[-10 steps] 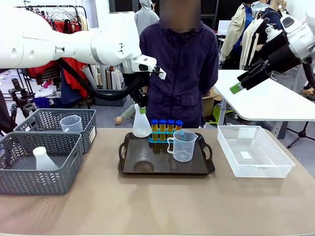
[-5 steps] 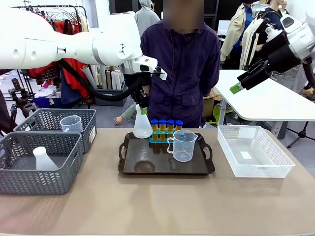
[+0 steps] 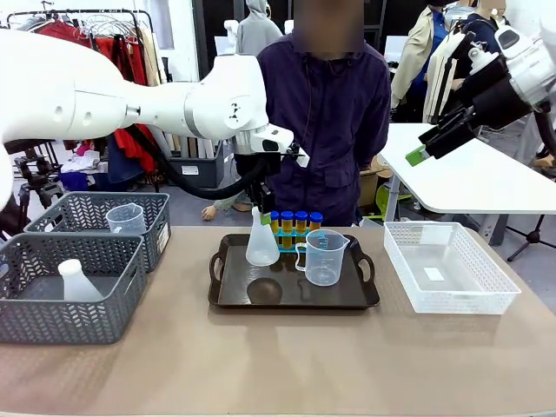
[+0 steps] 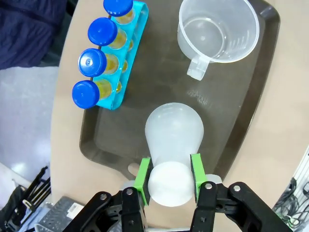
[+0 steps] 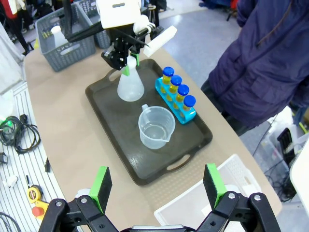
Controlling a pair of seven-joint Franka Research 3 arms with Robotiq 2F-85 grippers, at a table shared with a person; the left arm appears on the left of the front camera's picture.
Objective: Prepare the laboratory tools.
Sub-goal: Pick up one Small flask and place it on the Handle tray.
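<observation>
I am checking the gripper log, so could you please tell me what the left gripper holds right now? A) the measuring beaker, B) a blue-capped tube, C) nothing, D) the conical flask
D: in the left wrist view, the left gripper has its green pads clamped on the neck of the conical flask, over the dark tray.

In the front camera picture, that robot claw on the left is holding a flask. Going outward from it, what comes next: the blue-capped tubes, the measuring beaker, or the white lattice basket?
From the left gripper holding the conical flask:
1. Blue-capped tubes, just beside it at the tray's back.
2. Measuring beaker, farther right on the tray.
3. White lattice basket, off the tray, far right.
</observation>
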